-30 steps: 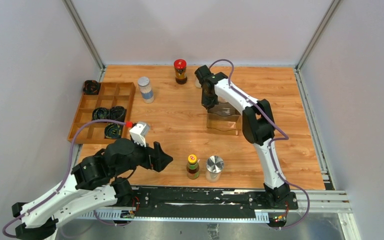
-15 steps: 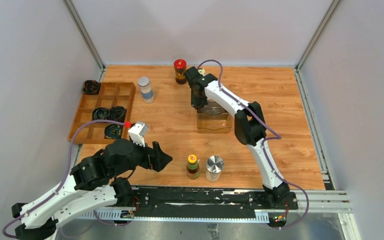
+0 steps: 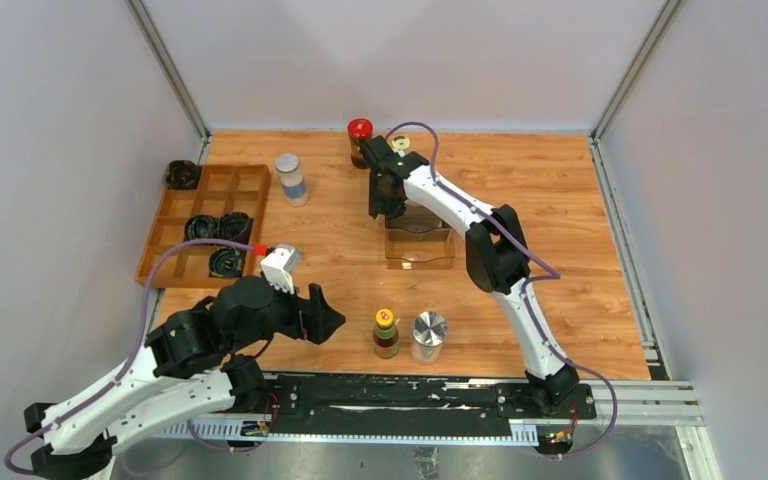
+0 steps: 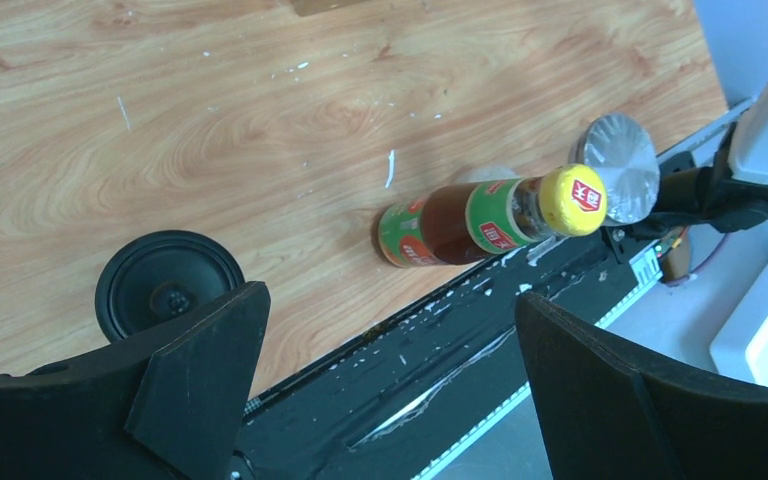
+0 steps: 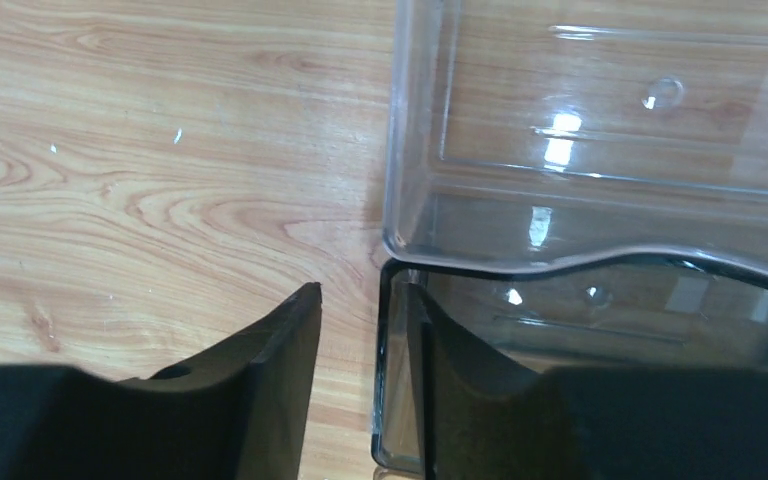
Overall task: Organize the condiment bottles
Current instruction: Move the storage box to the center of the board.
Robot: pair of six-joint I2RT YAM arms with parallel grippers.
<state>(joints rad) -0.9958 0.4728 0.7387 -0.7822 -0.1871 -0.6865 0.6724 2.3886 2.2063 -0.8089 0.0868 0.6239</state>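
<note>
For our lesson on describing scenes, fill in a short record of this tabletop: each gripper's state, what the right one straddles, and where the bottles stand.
left gripper: open, holding nothing, over the table's near edge
right gripper: open, fingers astride one wall of the clear bin
sauce bottle: upright at the near edge, beside the silver-lidded jar
red-lidded jar: at the far edge
blue-labelled jar: just right of the wooden tray
</note>
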